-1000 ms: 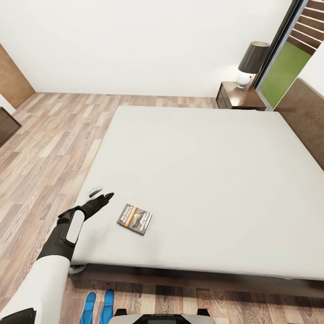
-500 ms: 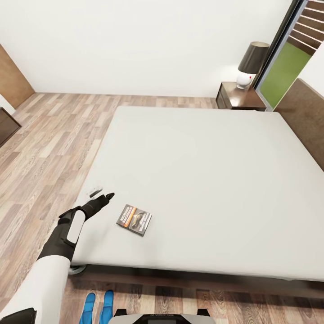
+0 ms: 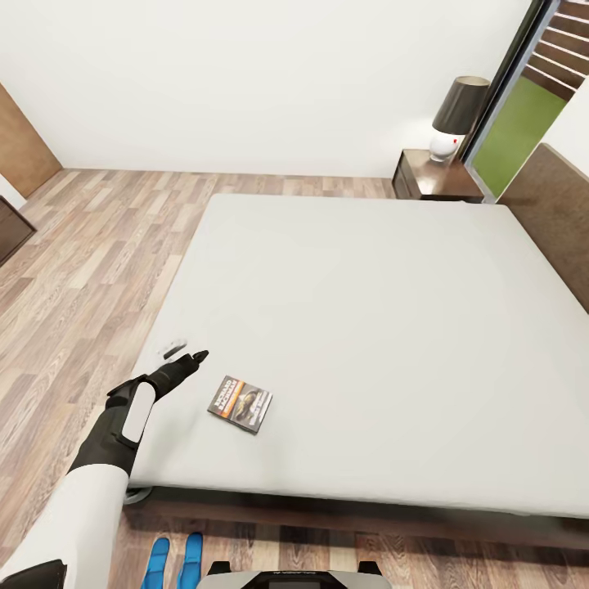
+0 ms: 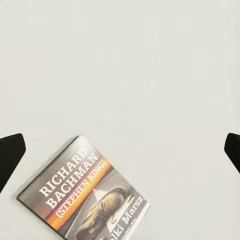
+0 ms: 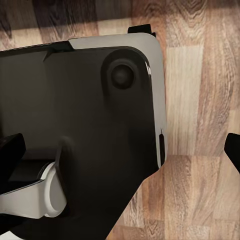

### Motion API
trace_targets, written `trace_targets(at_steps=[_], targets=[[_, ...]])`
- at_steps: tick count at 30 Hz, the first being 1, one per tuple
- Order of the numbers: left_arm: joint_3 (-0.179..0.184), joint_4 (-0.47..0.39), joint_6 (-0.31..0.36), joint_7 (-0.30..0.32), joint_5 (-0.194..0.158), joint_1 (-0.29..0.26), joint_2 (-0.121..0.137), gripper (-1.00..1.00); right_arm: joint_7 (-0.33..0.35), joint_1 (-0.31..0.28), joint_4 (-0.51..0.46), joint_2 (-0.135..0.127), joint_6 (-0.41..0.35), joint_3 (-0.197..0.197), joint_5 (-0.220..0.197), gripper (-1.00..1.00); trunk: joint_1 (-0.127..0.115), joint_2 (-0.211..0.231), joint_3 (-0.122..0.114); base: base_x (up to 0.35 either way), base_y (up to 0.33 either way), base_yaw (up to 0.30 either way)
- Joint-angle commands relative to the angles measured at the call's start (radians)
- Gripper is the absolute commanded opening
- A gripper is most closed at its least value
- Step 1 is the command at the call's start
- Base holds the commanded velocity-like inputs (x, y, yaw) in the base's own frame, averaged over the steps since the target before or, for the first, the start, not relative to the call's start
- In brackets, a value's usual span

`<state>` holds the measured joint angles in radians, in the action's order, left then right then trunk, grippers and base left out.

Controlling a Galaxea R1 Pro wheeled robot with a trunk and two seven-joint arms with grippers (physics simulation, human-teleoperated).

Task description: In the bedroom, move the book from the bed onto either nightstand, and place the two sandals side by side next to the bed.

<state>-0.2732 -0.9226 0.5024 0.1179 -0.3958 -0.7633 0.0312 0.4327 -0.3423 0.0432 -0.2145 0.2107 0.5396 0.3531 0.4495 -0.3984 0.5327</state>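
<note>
Two sandals (image 3: 173, 559) lie side by side on floor at bed's (image 3: 368, 327) near-left corner. Left gripper (image 3: 184, 353), jaws spread wide, hovers over mattress by left edge; book (image 3: 240, 403) lies flat just beside it, not touching. Nightstand (image 3: 436, 176) w/ lamp (image 3: 458, 114) at far corner.

The bed (image 3: 368, 327) carries the book (image 3: 240, 403) near its foot.
</note>
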Motion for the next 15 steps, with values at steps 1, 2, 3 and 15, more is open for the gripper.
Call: trace_targets(at_steps=[1,2,3,15], targets=[[-0.003,-0.001,0.007,0.003,-0.003,-0.001,0.0,1.0,0.001,-0.001,0.004,-0.001,0.007,0.008,0.009,1.0,0.001,-0.002,0.001,0.0,0.0,0.0],[-0.003,-0.001,0.007,0.003,-0.003,-0.001,0.0,1.0,0.001,-0.001,0.004,-0.001,0.007,0.009,0.009,1.0,0.001,-0.002,0.001,0.0,0.0,0.0],[-0.003,-0.001,0.007,0.003,-0.003,-0.001,0.0,1.0,0.002,-0.001,0.004,-0.001,0.007,0.009,0.009,1.0,0.001,-0.002,0.001,0.0,0.0,0.0],[-0.003,-0.001,0.008,0.003,-0.005,-0.001,-0.008,1.0,0.003,-0.001,0.004,-0.001,0.007,0.009,0.009,1.0,0.001,-0.002,0.017,0.0,0.0,0.0]])
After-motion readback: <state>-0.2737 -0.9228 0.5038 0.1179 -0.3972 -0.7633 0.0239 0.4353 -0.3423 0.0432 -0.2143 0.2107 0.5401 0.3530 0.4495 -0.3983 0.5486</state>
